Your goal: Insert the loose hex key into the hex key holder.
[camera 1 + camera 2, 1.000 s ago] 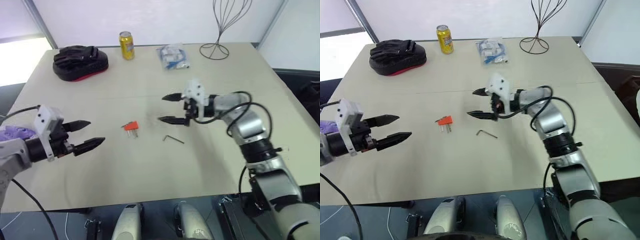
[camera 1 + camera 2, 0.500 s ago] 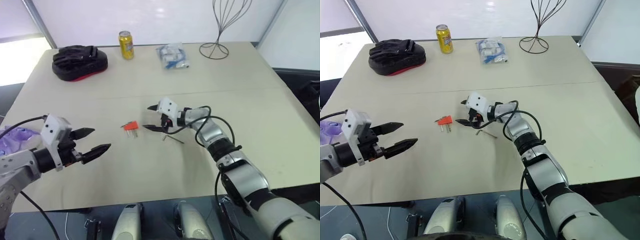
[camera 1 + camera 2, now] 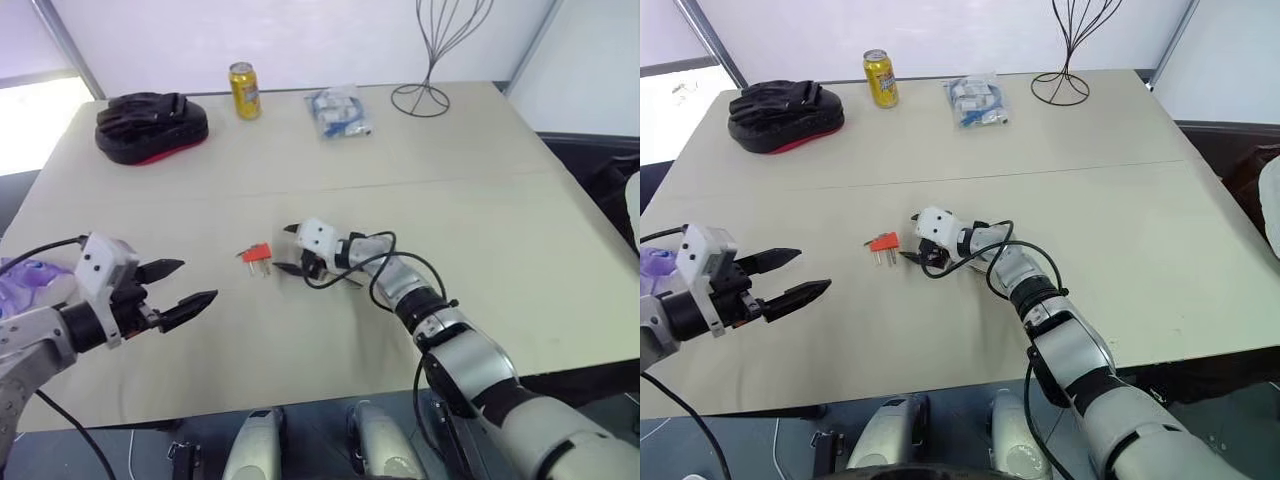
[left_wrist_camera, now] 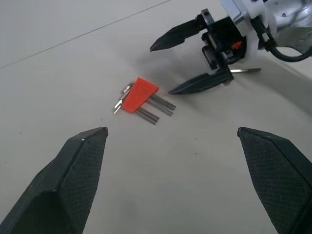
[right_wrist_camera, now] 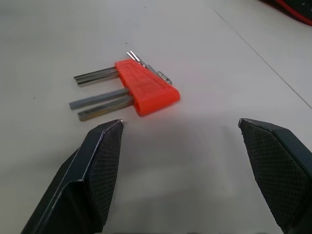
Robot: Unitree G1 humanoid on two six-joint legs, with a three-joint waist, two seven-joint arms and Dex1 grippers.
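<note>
— Where is the hex key holder [image 3: 259, 253] placed?

— It is laid flat near the middle of the tabletop [image 3: 480, 200], with the right gripper [image 3: 291, 250] just beside it, fingers spread apart and nothing held.

— And the loose hex key [image 4: 244, 71]?

— It is seen on the tabletop beside the right gripper. The left gripper [image 3: 180, 286] is held wide apart, empty, toward the left edge.

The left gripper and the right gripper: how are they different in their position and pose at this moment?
The right gripper is low over the table, close beside the hex key holder, while the left gripper hangs farther from the holder, near the table's left edge. The right gripper points toward the robot's left; the left gripper points toward its right. Both are open and hold nothing.
</note>
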